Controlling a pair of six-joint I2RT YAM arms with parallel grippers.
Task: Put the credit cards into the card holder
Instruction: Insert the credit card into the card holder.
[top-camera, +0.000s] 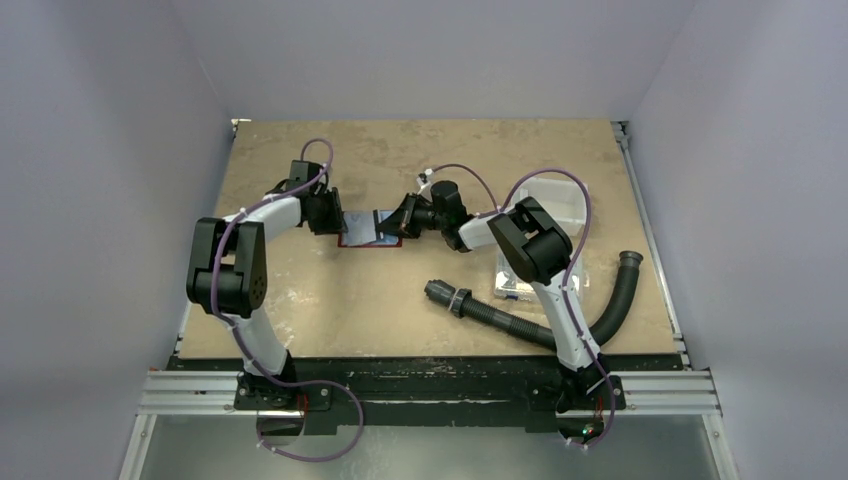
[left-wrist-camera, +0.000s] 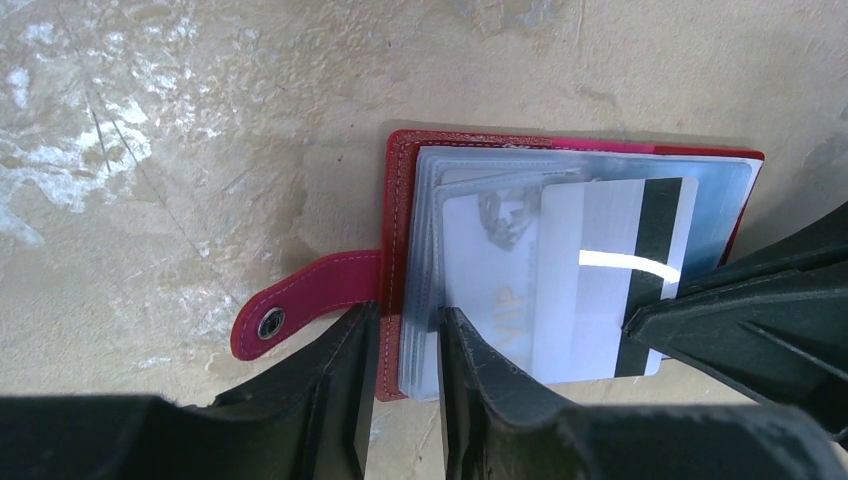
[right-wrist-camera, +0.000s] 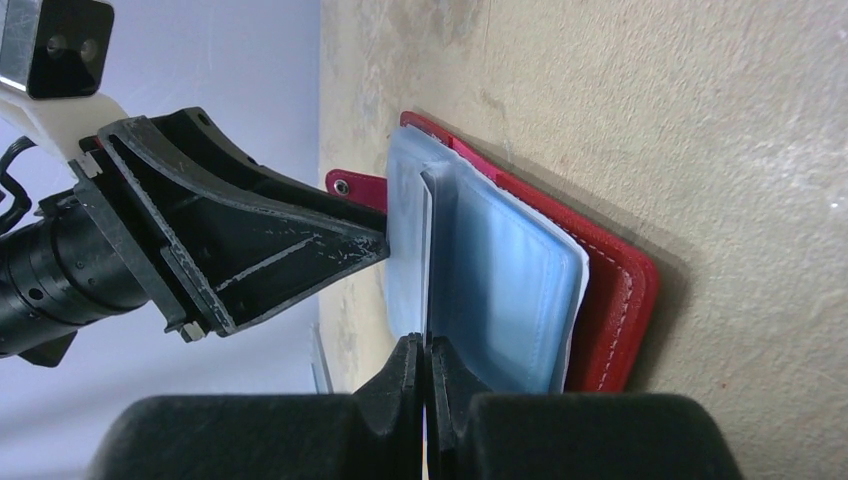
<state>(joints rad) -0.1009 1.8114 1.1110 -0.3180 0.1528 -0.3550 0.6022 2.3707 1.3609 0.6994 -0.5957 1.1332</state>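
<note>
Overhead, the card holder (top-camera: 366, 239) is seen lying open on the table (top-camera: 300, 320), between the left gripper (top-camera: 335, 215) and the right gripper (top-camera: 397, 224), both of which are brought right up to it.

From the left wrist, the left gripper (left-wrist-camera: 405, 335) is seen with its jaws held partly apart, straddling the tab-side edge of the card holder (left-wrist-camera: 395, 200). One finger (left-wrist-camera: 330, 390) is set just outside the red cover beside the closing tab (left-wrist-camera: 300, 315), the other on the clear sleeves (left-wrist-camera: 470, 180). Whether that edge is squeezed cannot be told. A pale credit card (left-wrist-camera: 600, 290) with a black stripe is laid over the sleeves, its far end pinched by the right gripper (left-wrist-camera: 680, 305).

From the right wrist, the right gripper (right-wrist-camera: 427, 370) is seen clenched on the thin edge of the credit card (right-wrist-camera: 428, 260), which is stood between two bluish sleeves (right-wrist-camera: 510, 290) of the card holder (right-wrist-camera: 620, 300). The sleeve stack is touched by the tip of the left gripper (right-wrist-camera: 372, 245).
</note>
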